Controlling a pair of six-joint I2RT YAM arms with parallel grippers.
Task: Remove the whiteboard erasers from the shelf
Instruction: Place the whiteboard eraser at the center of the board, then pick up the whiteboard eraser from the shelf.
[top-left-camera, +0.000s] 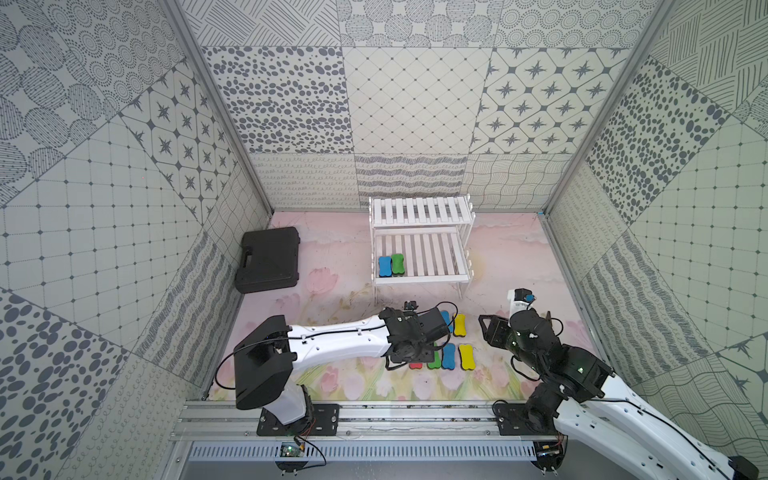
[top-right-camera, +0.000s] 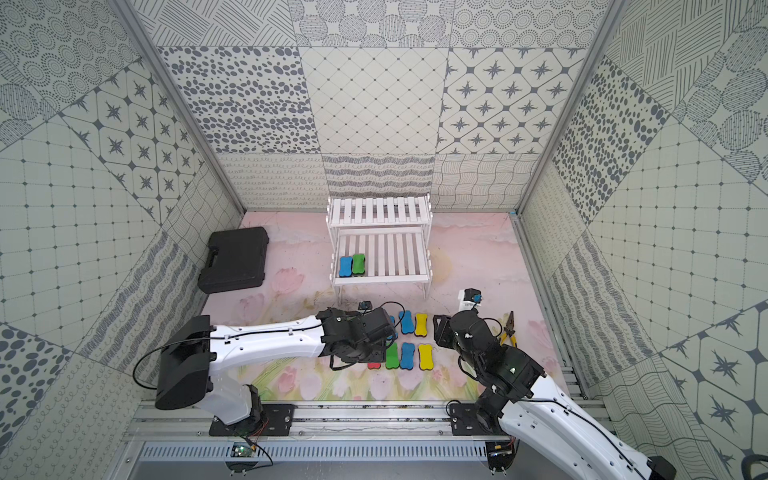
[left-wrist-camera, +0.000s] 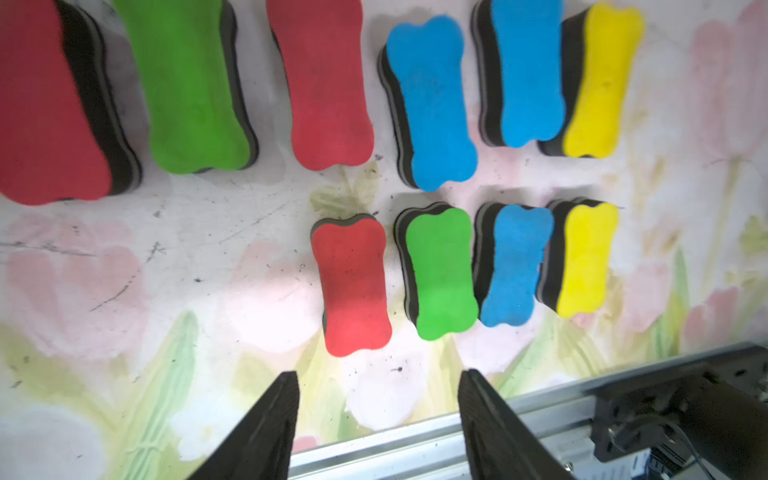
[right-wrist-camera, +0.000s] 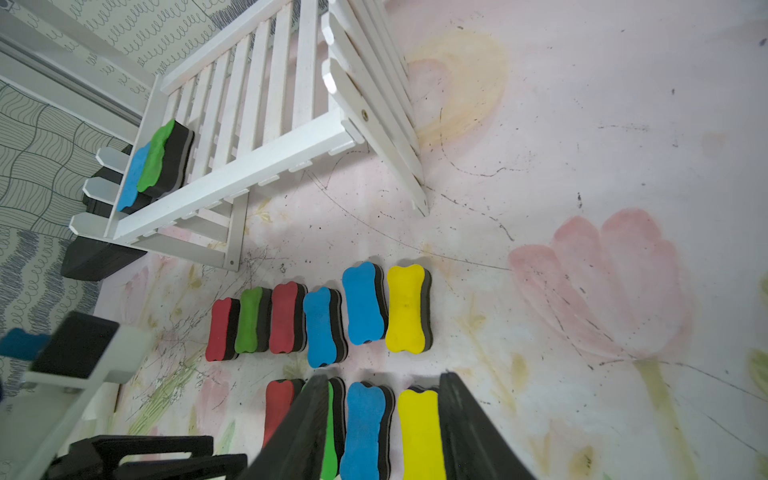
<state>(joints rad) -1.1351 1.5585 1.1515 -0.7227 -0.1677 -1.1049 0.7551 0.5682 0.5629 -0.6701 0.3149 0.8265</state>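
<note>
Now I am holding my left gripper (left-wrist-camera: 379, 374) spread and empty near a red eraser (left-wrist-camera: 353, 286), while my right gripper (right-wrist-camera: 384, 376) is hovering, jaws parted, gripping nothing.

Left arm (top-left-camera: 340, 343), white shell with black joints: shoulder raised at the near edge, forearm stretched low and almost level toward the centre, black left wrist (top-left-camera: 409, 332) bent down. Left gripper (left-wrist-camera: 379, 374), two black ribbed fingers, points down, jaws wide apart. Right arm (top-left-camera: 590, 419), same white-and-black build, is folded: white link slants out to the near right, and the black right wrist (top-left-camera: 528, 332) doubles back inward. Right gripper (right-wrist-camera: 384, 376) aims down and to the left, jaws apart.
</note>
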